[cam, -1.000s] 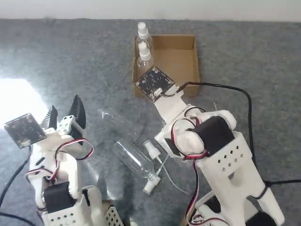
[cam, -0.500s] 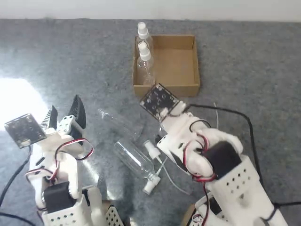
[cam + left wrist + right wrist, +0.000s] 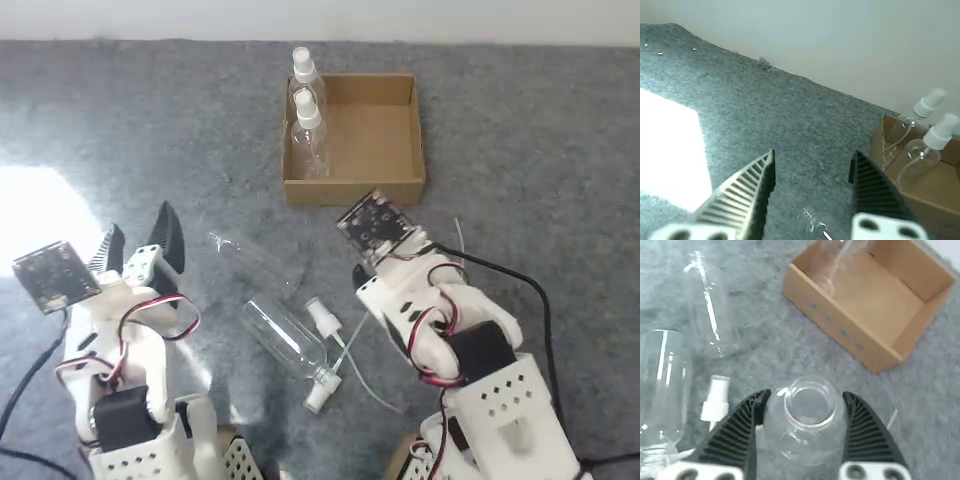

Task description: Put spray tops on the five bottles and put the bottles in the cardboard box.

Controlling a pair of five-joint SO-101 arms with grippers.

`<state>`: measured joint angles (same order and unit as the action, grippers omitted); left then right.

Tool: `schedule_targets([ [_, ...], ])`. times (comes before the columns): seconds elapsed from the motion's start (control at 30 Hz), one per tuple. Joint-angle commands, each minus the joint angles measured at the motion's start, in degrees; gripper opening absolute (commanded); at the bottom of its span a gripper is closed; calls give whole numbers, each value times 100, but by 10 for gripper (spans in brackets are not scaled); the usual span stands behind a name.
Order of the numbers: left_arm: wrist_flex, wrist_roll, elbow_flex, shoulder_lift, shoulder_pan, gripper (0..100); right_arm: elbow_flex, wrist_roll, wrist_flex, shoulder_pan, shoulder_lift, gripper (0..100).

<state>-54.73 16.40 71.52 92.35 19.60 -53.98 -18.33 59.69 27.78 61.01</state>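
Right jaws back from box (image 3: 875, 295), clamping half-hidden bottle (image 3: 807, 422).

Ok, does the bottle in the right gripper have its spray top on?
No, the bottle held in the right gripper shows a bare, open mouth with nothing fitted.

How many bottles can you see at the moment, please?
5 bottles: two capped in the box, two lying on the carpet, one uncapped at the right gripper.

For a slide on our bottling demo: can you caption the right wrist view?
Right gripper at an uncapped bottle, a loose spray top beside it, the cardboard box beyond.
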Motion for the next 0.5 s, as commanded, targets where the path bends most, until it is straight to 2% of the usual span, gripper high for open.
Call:
schedule_targets([
  [0.0,44,-501,-154,9,-457,224,53,-53,-198,-637,198,88],
  [0.13,-273,-1064,-426,-18,-1002,224,220,519,-198,-1367,321,91],
  [0.27,-1029,-1574,-884,-185,-1785,224,299,1064,-198,-2167,673,91],
  [0.47,-1670,-1890,-1657,-1829,-2927,224,264,1433,-198,-2782,1200,91],
])
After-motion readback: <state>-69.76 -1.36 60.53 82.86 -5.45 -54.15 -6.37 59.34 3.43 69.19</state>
